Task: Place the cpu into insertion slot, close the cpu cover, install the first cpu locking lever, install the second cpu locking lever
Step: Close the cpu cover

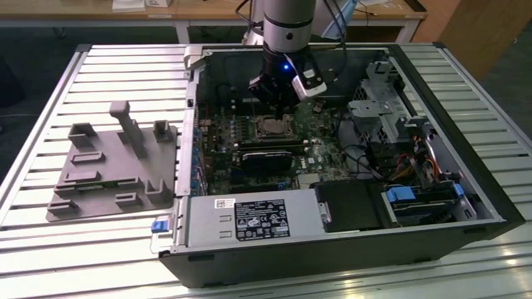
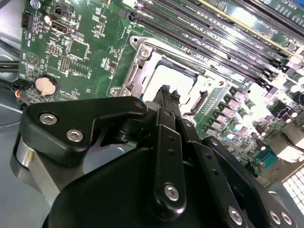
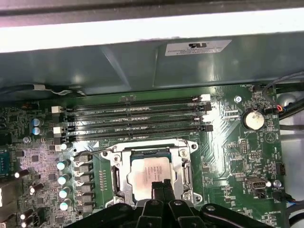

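Note:
The cpu (image 3: 146, 168) lies flat in the insertion slot (image 1: 270, 128) on the green motherboard, its dull silver face showing through the window of the cpu cover (image 3: 183, 166). The cover's silvery frame (image 2: 137, 64) is folded down around the chip (image 2: 167, 76). My gripper (image 3: 160, 187) hangs just above the slot's edge, black fingers pressed together with nothing between them. From outside, the gripper (image 1: 278, 107) sits inside the open computer case, right over the slot. Whether the locking levers are latched I cannot tell.
Several long black memory slots (image 3: 133, 118) run beside the socket, and a coin battery (image 3: 253, 119) sits further along the board. A black card (image 1: 266, 161), drive cages (image 1: 378, 112) and cables crowd the case. A grey fixture (image 1: 116, 165) lies on the slatted table at the exterior view's left.

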`<action>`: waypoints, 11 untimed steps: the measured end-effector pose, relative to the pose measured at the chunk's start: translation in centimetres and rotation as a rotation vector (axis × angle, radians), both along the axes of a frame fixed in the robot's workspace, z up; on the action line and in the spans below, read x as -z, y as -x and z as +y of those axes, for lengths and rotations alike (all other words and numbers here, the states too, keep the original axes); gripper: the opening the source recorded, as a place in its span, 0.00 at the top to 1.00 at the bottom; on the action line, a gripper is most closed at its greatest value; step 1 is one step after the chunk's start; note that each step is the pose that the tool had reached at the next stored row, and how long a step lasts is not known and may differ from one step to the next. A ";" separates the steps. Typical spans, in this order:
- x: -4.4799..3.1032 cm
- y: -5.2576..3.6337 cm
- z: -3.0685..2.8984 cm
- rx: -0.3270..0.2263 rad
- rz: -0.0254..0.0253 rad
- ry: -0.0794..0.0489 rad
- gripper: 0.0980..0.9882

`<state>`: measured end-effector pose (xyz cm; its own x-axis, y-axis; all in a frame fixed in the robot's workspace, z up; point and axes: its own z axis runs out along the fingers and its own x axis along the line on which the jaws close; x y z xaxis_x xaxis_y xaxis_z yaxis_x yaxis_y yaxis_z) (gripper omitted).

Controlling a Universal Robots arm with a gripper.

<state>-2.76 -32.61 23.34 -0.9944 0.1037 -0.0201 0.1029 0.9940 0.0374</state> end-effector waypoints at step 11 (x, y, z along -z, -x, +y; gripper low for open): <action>-0.41 0.00 0.00 0.000 0.0000 0.000 0.99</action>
<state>-2.76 -32.61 23.75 -0.9944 0.1037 -0.0201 0.1029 0.9940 0.0374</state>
